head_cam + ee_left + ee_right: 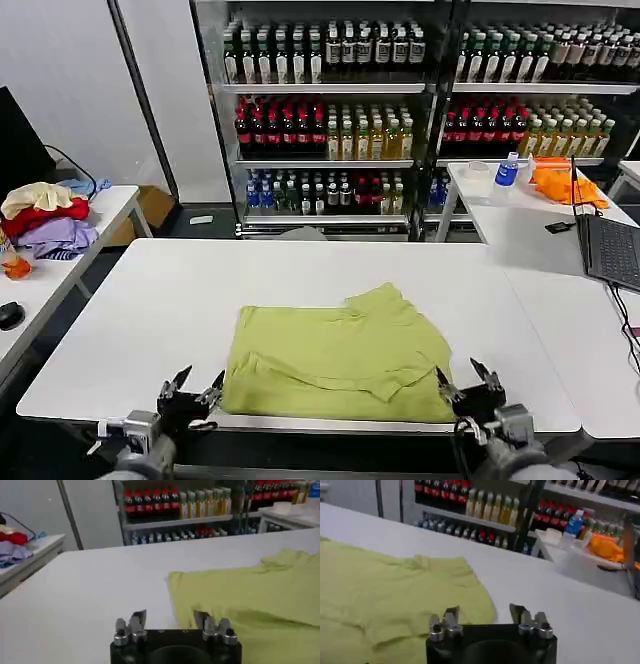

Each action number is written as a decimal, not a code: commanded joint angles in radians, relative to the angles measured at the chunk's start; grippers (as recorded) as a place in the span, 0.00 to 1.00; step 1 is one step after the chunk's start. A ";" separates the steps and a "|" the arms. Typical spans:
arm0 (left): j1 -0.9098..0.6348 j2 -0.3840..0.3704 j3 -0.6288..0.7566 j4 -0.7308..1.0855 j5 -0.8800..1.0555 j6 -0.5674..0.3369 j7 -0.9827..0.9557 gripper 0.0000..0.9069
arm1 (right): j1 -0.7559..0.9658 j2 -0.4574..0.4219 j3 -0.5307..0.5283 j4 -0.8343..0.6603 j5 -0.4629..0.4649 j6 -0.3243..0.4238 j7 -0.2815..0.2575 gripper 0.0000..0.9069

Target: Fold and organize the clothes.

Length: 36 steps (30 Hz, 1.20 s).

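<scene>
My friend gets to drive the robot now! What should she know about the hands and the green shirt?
Left gripper: open, holding nothing, at the table's near edge beside the shirt's near left corner.
Right gripper: open, holding nothing, at the near right corner.
The lime-green short-sleeved cotton T-shirt lies partly folded in the middle of the white table, still lumpy, with one sleeve sticking out at the far side.
Done: first folds, by the look of it.
Left: probably fold it smaller and tidy it.

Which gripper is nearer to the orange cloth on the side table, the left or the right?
Right. The right gripper is at the T-shirt's near right corner, on the orange cloth's side; the left gripper is at the opposite corner.
</scene>
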 commanded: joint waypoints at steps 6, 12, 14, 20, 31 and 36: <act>-0.481 0.060 0.211 0.372 -0.139 0.025 -0.010 1.00 | 0.576 0.044 -0.276 -0.445 0.159 -0.009 0.019 1.00; -0.575 0.037 0.273 0.460 -0.143 0.028 -0.010 1.00 | 0.656 0.096 -0.331 -0.577 0.181 -0.010 0.017 1.00; -0.601 0.027 0.290 0.490 -0.142 0.028 -0.010 1.00 | 0.680 0.113 -0.345 -0.624 0.186 -0.010 0.016 1.00; -0.655 -0.003 0.328 0.566 -0.139 0.024 -0.006 1.00 | 0.744 0.162 -0.373 -0.732 0.208 -0.010 0.013 1.00; -0.698 -0.034 0.350 0.637 -0.135 0.015 0.005 1.00 | 0.822 0.232 -0.385 -0.885 0.202 -0.009 0.012 1.00; -0.704 -0.047 0.352 0.649 -0.135 0.018 0.013 1.00 | 0.827 0.243 -0.392 -0.908 0.197 -0.009 0.011 1.00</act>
